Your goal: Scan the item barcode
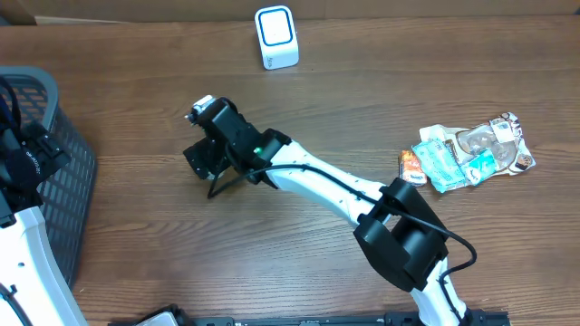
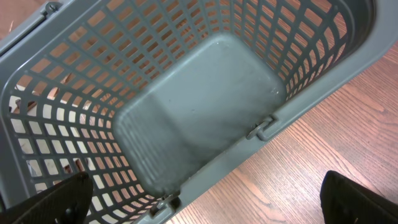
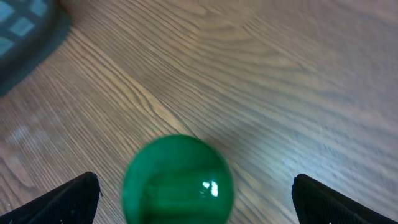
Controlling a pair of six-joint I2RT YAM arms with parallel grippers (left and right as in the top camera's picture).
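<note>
A shiny green round item (image 3: 178, 180) lies on the wood table, blurred and close to the camera, with no barcode showing. My right gripper (image 3: 196, 198) is open around it, one black finger (image 3: 73, 198) to its left and one to its right, neither touching it. Seen from overhead, the right gripper (image 1: 205, 159) is at the table's left-centre and hides the item. The white scanner with a blue ring (image 1: 276, 36) stands at the far edge. My left gripper (image 2: 205, 202) hangs open and empty over the near rim of the grey basket (image 2: 311, 93).
The grey mesh basket (image 1: 74, 172) stands at the left edge and holds nothing that I can see. A pile of packaged snacks (image 1: 471, 149) lies at the right. The right arm's white links (image 1: 326, 186) stretch across the middle of the table.
</note>
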